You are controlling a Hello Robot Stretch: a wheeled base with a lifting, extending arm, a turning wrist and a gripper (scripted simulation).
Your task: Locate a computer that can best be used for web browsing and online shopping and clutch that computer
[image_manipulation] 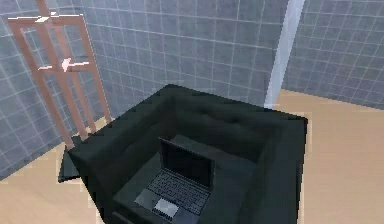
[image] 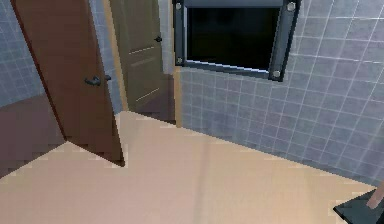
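Where it sits on the armchair [image_manipulation: 240, 125], the laptop [image_manipulation: 178, 182] faces the seat's front.

No word, number, label or sign can be read in either view. The laptop [image_manipulation: 185, 170] lying on the dark armchair [image_manipulation: 245, 125] shows a black screen. Its keyboard is a grey patch on which any key markings are probably too small to make out. The dark framed panel [image: 232, 36] on the tiled wall [image: 330, 100] is plain black and carries no lettering that can be read.
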